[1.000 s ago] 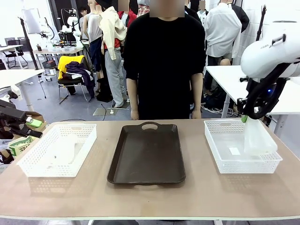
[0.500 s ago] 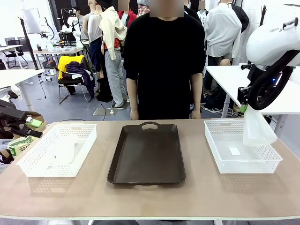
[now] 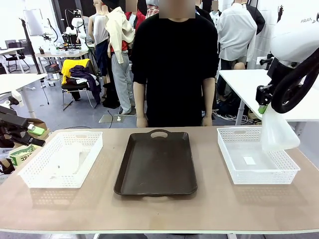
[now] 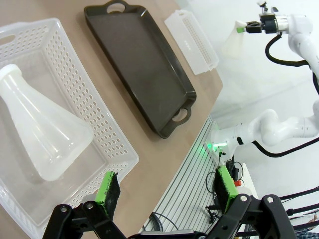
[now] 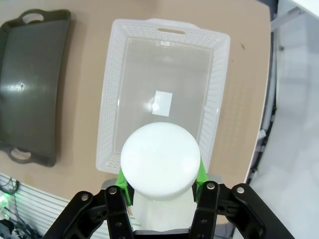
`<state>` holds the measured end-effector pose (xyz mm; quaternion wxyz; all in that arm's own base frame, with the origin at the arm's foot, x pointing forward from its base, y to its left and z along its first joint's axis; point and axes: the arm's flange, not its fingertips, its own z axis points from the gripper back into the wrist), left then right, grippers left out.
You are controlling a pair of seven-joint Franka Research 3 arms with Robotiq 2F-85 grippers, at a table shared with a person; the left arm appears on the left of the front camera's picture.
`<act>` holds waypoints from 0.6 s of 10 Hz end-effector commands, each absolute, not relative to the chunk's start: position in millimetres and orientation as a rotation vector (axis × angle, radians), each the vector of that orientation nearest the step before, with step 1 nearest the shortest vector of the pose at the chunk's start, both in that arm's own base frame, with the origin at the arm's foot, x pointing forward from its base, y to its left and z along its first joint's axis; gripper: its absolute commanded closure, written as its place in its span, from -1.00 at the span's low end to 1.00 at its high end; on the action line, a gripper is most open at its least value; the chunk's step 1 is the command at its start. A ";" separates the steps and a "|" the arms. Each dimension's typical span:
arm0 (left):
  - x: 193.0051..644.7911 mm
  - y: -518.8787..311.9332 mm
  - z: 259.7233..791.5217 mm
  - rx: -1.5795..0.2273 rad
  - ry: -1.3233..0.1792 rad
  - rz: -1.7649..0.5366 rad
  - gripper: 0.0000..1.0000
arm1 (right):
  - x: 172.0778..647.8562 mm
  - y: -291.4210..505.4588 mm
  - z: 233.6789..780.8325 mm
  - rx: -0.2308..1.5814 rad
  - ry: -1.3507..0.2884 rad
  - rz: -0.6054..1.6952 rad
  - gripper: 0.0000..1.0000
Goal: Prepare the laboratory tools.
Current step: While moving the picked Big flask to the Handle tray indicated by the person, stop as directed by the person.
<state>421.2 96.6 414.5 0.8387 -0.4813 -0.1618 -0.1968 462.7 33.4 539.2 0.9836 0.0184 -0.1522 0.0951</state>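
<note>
Two translucent frosted-white conical flasks, wide flat bases, short cylinder necks. One flask (image 3: pixel 277 133) hangs neck-up, slightly tilted, at 3 o'clock in the front view, in the air over the far-right corner of the right mesh basket (image 3: pixel 234 167), off the tabletop (image 3: pixel 149 209). The right gripper (image 3: pixel 261 105) has its fingers clenched on the neck; in the right wrist view a round white end of the flask (image 5: pixel 160 158) sits between the green pads (image 5: pixel 124 185) of that gripper (image 5: pixel 162 181). A small white square sticker (image 5: pixel 162 102) is on the basket (image 5: pixel 114 89) floor, no readable print. The other flask (image 4: pixel 42 132) lies on its side in the left mesh basket (image 4: pixel 112 132), at 9 o'clock from the dark brown tray (image 3: pixel 157 159). The left gripper (image 4: pixel 167 188) hangs above the basket's edge, fingers released and spread wide, gripping nothing. Partial letters "FRA" read on the right arm casing (image 3: pixel 309 21).
</note>
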 end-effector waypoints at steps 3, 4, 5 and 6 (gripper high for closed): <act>420.1 97.9 416.1 -1.020 -0.344 -0.421 -1.00 | 457.6 33.9 542.6 0.038 -0.314 0.196 1.00; 420.1 97.9 416.1 -1.020 -0.344 -0.421 -1.00 | 457.6 33.9 542.6 0.038 -0.314 0.196 1.00; 420.1 97.9 416.1 -1.020 -0.344 -0.421 -1.00 | 457.6 33.9 542.6 0.038 -0.314 0.196 1.00; 420.1 97.9 416.1 -1.020 -0.344 -0.421 -1.00 | 457.6 33.9 542.6 0.038 -0.314 0.196 1.00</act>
